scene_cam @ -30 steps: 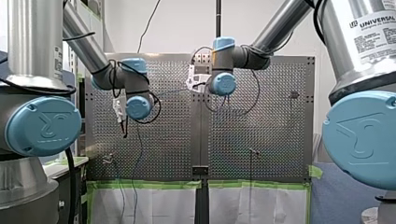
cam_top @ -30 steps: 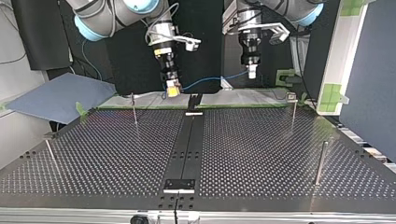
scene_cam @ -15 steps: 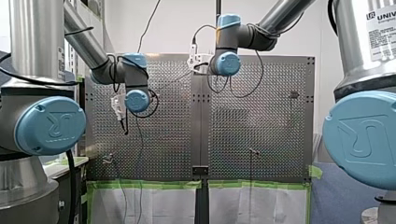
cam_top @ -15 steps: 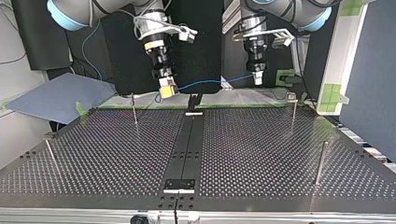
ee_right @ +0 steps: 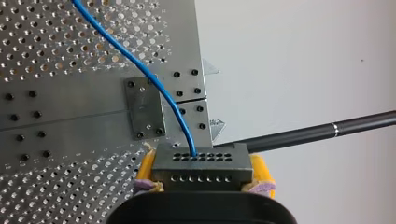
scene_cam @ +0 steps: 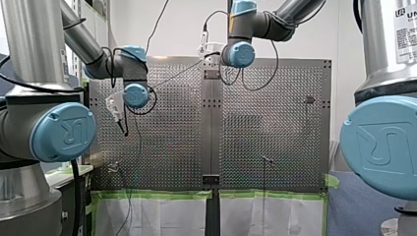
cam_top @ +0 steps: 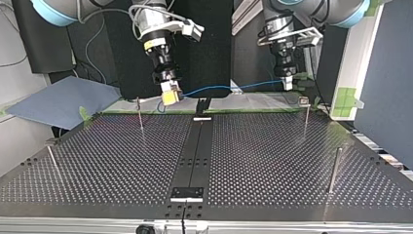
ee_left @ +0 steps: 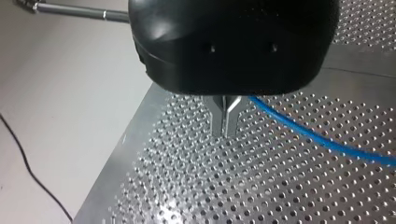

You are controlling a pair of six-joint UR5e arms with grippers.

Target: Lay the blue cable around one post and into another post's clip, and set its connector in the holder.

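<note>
Spread wider apart along far edge of table (cam_top: 272,156) | right hand (cam_top: 169,96) clamped on connector (ee_right: 201,169) | left hand (ee_left: 225,122) pinched shut on blue cable (cam_top: 229,88), stretched midair between | routing round posts (cam_top: 140,114) judged not begun

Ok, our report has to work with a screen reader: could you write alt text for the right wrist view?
My right gripper, with yellow pads, clamps a dark grey rectangular connector block with rows of holes. A thin blue cable runs from it across the perforated metal table; a black rod passes behind.
</note>
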